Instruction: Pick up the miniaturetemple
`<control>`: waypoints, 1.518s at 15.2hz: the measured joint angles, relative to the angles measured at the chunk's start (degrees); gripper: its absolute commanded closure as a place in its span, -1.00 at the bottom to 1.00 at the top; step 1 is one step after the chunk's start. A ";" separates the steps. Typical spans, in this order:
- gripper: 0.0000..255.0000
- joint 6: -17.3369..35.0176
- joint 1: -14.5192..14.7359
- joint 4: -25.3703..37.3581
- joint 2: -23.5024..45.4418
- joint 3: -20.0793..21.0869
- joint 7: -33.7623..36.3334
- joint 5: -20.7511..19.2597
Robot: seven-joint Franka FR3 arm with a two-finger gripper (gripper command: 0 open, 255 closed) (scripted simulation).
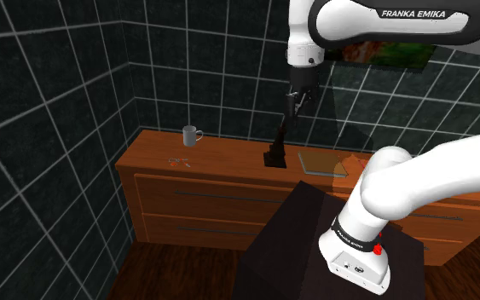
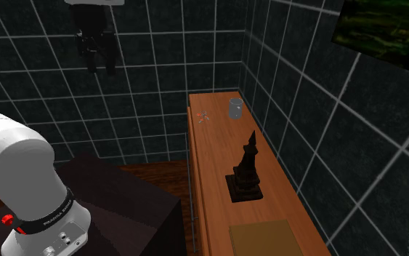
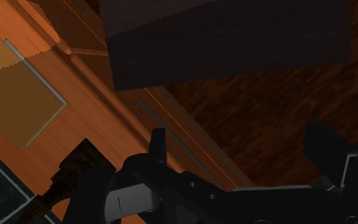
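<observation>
Where the jaws hang: high up, spread apart with nothing between them; in the second exterior view they sit toward the left, well apart from the counter point(image 2: 217, 171)
Wrist view past the jaws: the dark stand point(image 3: 228, 44), wooden floor point(image 3: 279, 121), and the counter's front point(image 3: 107, 114) running slantwise
Miniature temple point(image 1: 274, 150): dark, with a thin tapering spire on a stepped square base, standing upright on the counter point(image 1: 229, 158) and not touched by anything; it also shows in the second exterior view point(image 2: 246, 173) and beside one finger in the wrist view point(image 3: 75, 170)
Temple's neighbours: it stands between the mug and the flat board, apart from both
Line-up: in the shoulder view the jaws appear just above the spire's tip, but the second exterior view shows them off to the side
Mug point(image 1: 192, 135): grey, upright near the counter's far end by the tiled corner point(image 2: 235, 108); what is inside cannot be made out
Flat board point(image 2: 266, 238): tan, lying flat with nothing on it point(image 1: 323, 162) point(image 3: 21, 95)
Small reddish thing point(image 2: 203, 116): on the counter near the mug, too small to name point(image 1: 178, 162)
Drawers point(image 1: 221, 198): closed, contents hidden
Walls: dark tiles, with a framed picture point(image 2: 391, 33)
</observation>
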 measured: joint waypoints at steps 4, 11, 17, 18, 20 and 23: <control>-1.00 2.70 -1.42 0.79 3.75 -2.15 -0.68 -0.88; -1.00 9.51 -5.36 6.23 16.90 -8.68 -2.99 -2.16; -1.00 13.79 -8.09 12.46 28.48 -14.00 -5.58 -1.16; -1.00 14.53 -8.35 13.66 30.65 -14.61 -5.75 -0.61; -1.00 15.21 -9.25 16.20 34.38 -16.16 -6.79 0.30; -1.00 16.47 -10.83 20.75 41.11 -18.56 -8.88 2.16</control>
